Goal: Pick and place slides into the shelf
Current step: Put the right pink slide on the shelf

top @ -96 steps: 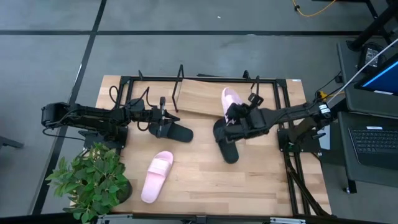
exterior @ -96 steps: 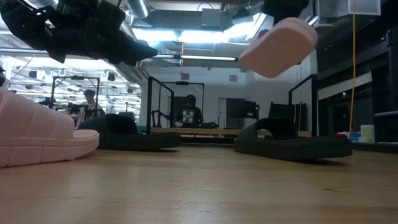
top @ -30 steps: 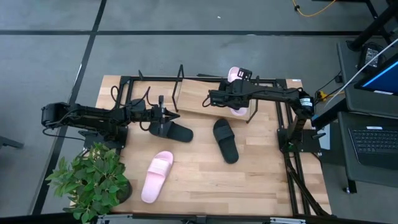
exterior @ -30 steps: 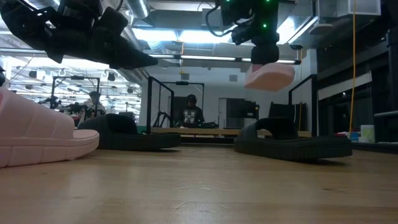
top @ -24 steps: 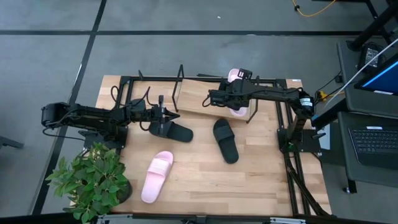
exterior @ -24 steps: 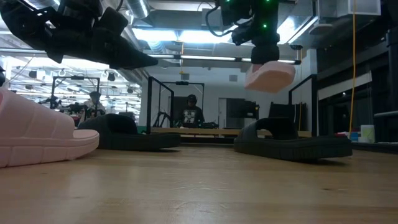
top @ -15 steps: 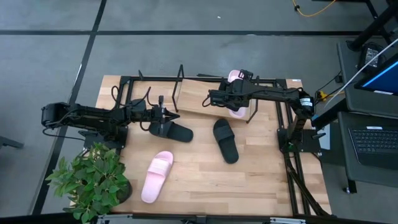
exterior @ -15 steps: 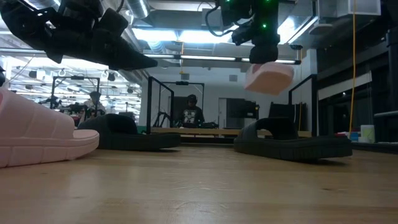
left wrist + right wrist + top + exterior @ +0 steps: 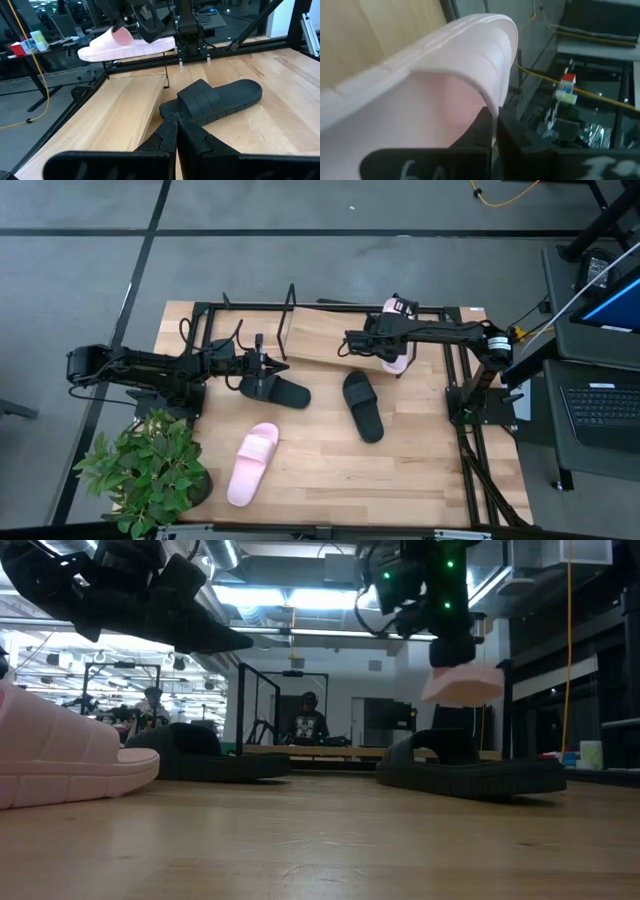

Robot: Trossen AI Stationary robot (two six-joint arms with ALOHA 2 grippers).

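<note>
My right gripper point(image 9: 388, 346) is shut on a pale pink slide point(image 9: 398, 332), held in the air over the right end of the shelf point(image 9: 315, 345), a tilted wooden board in a black wire frame. My left gripper point(image 9: 262, 376) is shut and hovers well above a black slide point(image 9: 278, 391) lying sole-down on the tabletop, touching nothing. A second black slide point(image 9: 363, 407) lies sole-down mid-table. The other pink slide point(image 9: 252, 463) rests on its sole near the front edge. My right gripper pinches the pink slide's strap at its edge point(image 9: 489, 102) between the two fingers, coming from above. The slide is lifted clear and hangs below the fingers point(image 9: 452, 640), roughly level with its sole down point(image 9: 127, 44).
A potted plant point(image 9: 150, 470) stands at the table's near left corner. The black frame rails point(image 9: 455, 380) run along the table's right and far sides. Bare tabletop point(image 9: 320, 470) lies between the near pink slide and the right rail. People sit far behind in the room.
My right gripper has carried the pink slide a short way toward the table's far side, staying shut on it. The left arm has kept still.
</note>
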